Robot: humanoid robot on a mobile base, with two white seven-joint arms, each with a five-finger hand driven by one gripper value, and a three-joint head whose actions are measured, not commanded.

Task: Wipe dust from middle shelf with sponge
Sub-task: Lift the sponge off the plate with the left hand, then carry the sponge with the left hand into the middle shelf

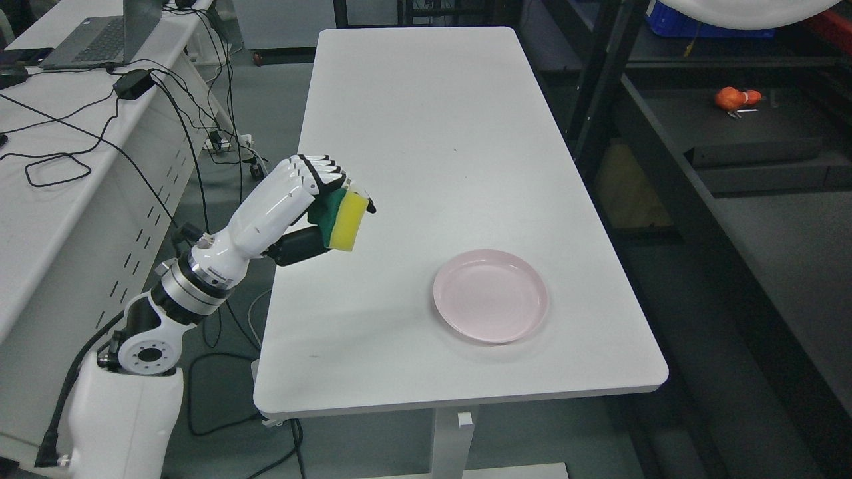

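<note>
One sponge (pixel 343 221) – gripped by left hand (pixel 318 199) – one plate (pixel 490 295).

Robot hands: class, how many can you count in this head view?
1. The left hand is raised over the white table's left edge, gripping a yellow-and-green sponge. The right hand is out of view.
</note>
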